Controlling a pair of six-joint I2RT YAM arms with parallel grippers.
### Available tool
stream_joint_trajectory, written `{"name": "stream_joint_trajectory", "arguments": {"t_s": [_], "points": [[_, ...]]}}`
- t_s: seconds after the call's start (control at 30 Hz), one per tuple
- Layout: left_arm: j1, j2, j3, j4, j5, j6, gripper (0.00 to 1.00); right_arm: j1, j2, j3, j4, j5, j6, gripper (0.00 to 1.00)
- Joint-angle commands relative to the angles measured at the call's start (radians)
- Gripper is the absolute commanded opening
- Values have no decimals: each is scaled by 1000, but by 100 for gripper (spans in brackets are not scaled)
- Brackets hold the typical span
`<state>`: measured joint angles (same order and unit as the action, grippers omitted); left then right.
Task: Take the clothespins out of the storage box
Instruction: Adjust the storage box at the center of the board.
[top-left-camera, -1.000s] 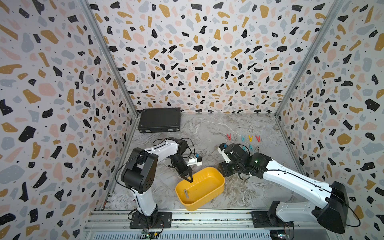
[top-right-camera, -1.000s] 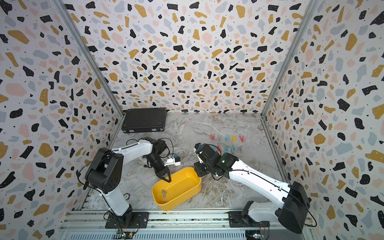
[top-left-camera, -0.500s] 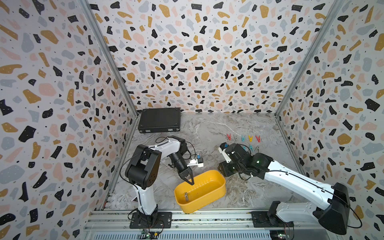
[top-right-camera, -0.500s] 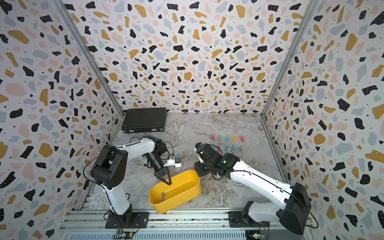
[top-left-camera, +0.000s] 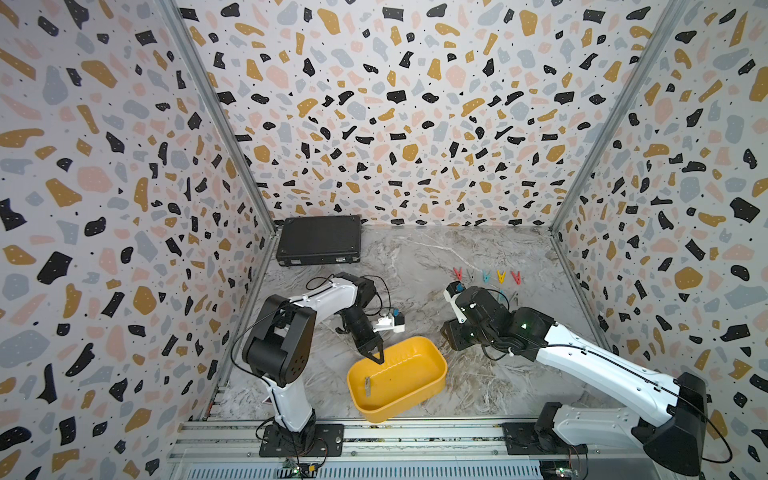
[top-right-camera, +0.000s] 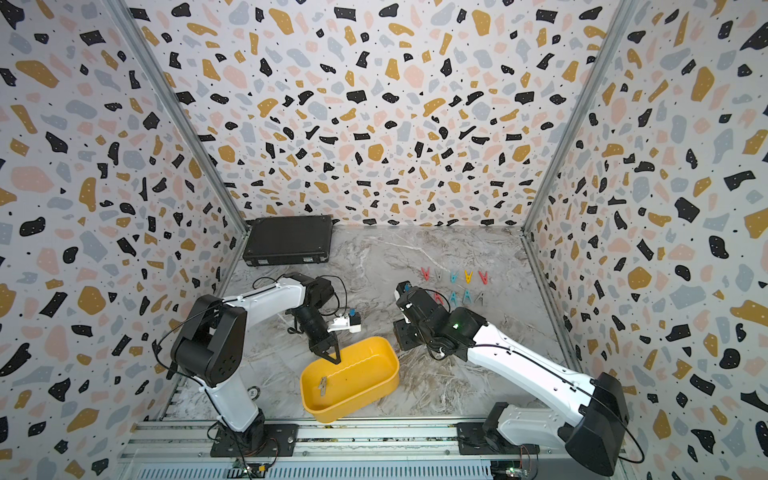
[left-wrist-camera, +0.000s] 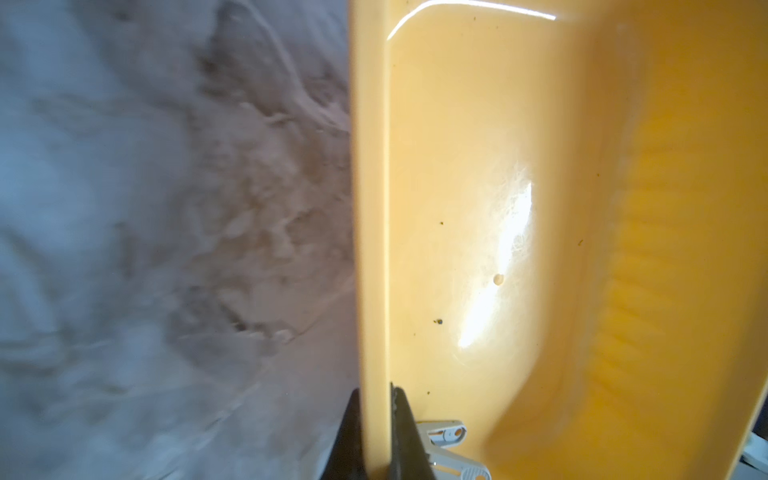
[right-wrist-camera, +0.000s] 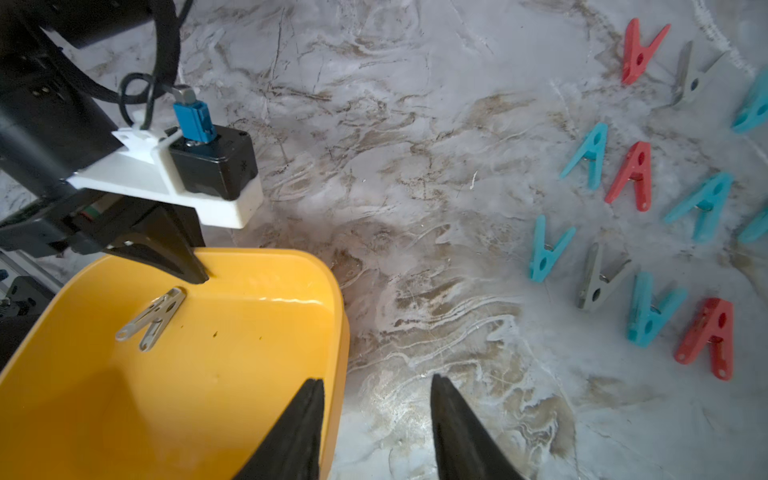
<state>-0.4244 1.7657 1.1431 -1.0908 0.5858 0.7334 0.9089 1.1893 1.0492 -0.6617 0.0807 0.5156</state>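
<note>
Yellow storage box (top-left-camera: 399, 408) holds one grey clothespin (top-left-camera: 367, 385) (other clothespins (right-wrist-camera: 631, 176) out at two o'clock); left jaws pinch its rim, right jaws open

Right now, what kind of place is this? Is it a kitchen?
Probably a robot test booth, not a kitchen. A left arm and a right arm are mounted on a metal rail, speckled panel walls box in a marble-look table, with a yellow storage box and clothespins.

Speckled terrazzo walls (top-left-camera: 395, 104) are enclosing a grey marbled floor (top-left-camera: 415, 257); a black case (top-left-camera: 319, 240) is lying in its far left corner.
</note>
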Motion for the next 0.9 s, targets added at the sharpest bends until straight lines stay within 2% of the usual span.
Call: {"name": "stream_joint_trajectory", "arguments": {"t_s": [0.0,0.2,0.4,0.47,0.57,0.73,0.87], "points": [[-7,-51,-18,168,-191,-118,0,-3,-21,7,-21,21,12,47],[-15,-70,-41,272,-345,-137,0,-3,5,-6,11,-49,4,46],[-24,-72,-57,278,-335,-135,0,-3,22,-16,27,-86,-14,47],[-24,-77,-53,263,-303,-133,17,-3,30,-18,38,-106,-19,48],[-24,-93,-47,252,-271,-139,36,-2,41,-15,46,-130,-22,48],[-22,-149,-9,224,-248,-155,54,5,37,-12,64,-151,-31,50],[10,-205,45,185,-253,-167,63,22,42,5,70,-160,-47,51]]}}
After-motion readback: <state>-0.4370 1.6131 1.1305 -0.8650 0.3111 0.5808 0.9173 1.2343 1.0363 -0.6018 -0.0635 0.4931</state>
